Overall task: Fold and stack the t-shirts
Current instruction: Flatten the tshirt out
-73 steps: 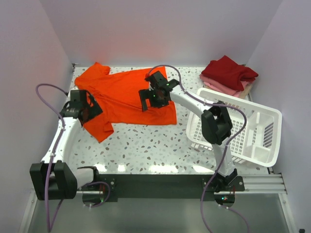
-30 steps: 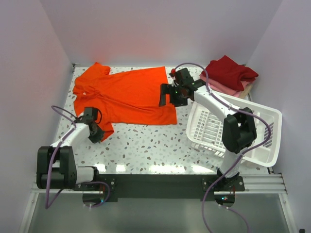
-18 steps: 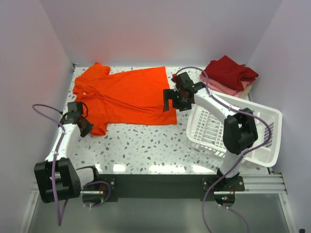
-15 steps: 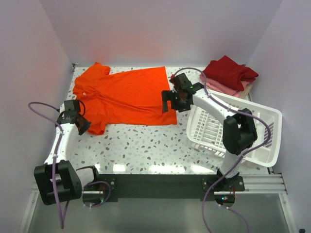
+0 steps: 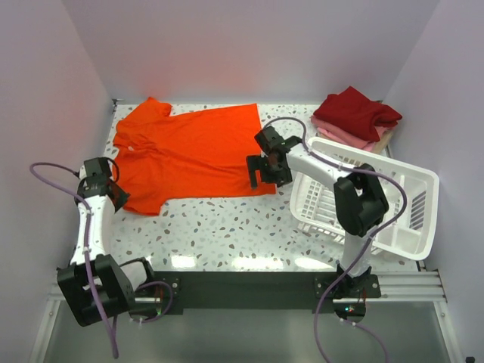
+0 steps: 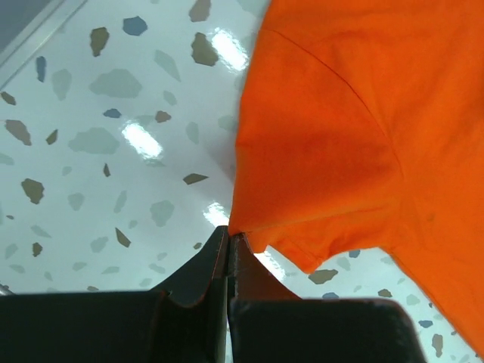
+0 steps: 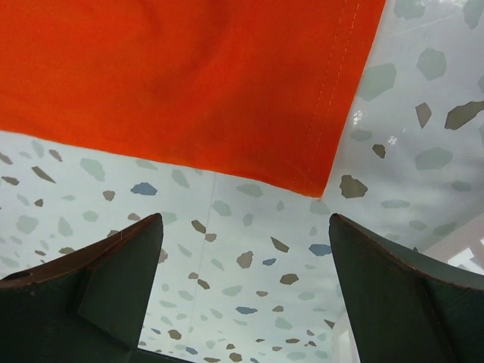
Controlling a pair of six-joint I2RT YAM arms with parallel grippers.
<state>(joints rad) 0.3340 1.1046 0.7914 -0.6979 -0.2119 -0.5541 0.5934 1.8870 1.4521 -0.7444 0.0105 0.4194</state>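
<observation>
While lying mostly flat on the speckled tabletop (image 5: 227, 227), is gripped at one point only: orange-red t-shirt (image 5: 197, 147), collar end to the left, hem to the right. Pinched at the tip of its near sleeve by the left fingers (image 5: 115, 198), pressed together with no gap and set low just off the shirt's near-left corner. From the left wrist, seen as two dark tips (image 6: 228, 240) meeting exactly on the sleeve's point, orange cloth (image 6: 340, 136) fanning away from them. Above the shirt's near-right hem corner, spread wide and holding nothing: right fingers (image 5: 252, 172). From the right wrist, framed between those two fingers (image 7: 113, 280): the stitched hem corner (image 7: 314, 181) and bare speckled surface next to it, both fingers clear of the cloth in that view. Well to the right of the shirt's hem, at the far edge: a folded stack, dark red t-shirt (image 5: 355, 112) on top, pink t-shirt (image 5: 344, 134) under it, beige t-shirt (image 5: 384, 136) showing only an edge. Nearer than that stack, just right of the shirt: white lattice basket (image 5: 393, 204), right arm crossing above its left side.
</observation>
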